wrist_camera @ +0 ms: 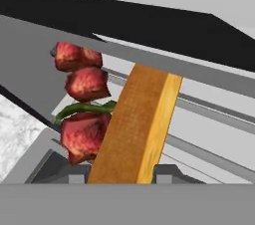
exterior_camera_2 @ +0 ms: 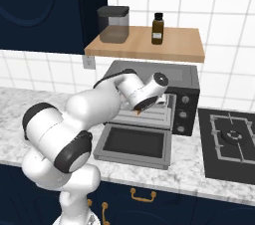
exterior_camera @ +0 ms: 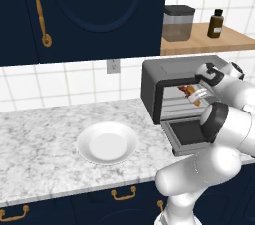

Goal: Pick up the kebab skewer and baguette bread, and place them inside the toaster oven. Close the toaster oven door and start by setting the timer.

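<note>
One gripper (exterior_camera: 198, 95) clamps the grainy, flat-sided baguette bread (wrist_camera: 134, 124) — chunky red kebab skewer (wrist_camera: 82, 104) beside it.

We see white tiled walls (exterior_camera: 60, 84), navy cabinets (exterior_camera: 84, 10) with brass handles (exterior_camera: 40, 10) — a marbled counter (exterior_camera: 40, 139), wooden shelf (exterior_camera_2: 174, 45), black hob (exterior_camera_2: 231, 142).

2 base views look down from behind the arm at the toaster oven (exterior_camera: 172, 89) — hand view sits close inside its mouth.
</note>
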### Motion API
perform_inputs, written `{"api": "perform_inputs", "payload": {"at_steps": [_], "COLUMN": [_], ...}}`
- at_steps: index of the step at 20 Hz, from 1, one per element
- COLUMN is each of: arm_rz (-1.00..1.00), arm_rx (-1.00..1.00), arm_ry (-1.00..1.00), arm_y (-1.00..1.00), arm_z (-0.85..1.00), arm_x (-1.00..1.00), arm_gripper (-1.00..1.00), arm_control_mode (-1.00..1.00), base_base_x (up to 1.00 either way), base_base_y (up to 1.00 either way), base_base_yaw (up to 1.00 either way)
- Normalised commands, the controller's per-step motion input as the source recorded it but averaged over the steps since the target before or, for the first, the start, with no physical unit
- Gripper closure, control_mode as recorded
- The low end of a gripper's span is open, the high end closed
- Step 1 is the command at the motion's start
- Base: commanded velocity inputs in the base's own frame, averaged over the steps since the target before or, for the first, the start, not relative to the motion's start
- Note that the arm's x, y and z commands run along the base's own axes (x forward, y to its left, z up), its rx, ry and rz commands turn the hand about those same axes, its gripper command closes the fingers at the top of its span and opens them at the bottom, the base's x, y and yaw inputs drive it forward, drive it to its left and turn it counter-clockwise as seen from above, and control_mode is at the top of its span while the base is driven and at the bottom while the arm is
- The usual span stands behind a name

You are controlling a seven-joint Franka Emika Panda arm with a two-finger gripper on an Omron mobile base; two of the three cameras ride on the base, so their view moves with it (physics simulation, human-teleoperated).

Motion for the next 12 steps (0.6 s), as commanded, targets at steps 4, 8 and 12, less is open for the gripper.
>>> {"api": "perform_inputs", "payload": {"at_steps": [4, 8, 12], "arm_rz": [-0.09, -0.04, 0.00], "arm_rx": [0.00, 0.00, 0.03], "arm_ry": [-0.05, -0.07, -0.10], "arm_y": [0.04, 0.02, 0.00], "arm_z": [0.00, -0.01, -0.01], "arm_x": [0.39, 0.32, 0.36], "arm_gripper": [1.00, 1.00, 1.00], "arm_control_mode": [-1.00, -1.00, -1.00], "base_base_x": [0.00, 0.00, 0.00], "base_base_y": [0.00, 0.00, 0.00], "base_base_yaw": [0.00, 0.00, 0.00]}}
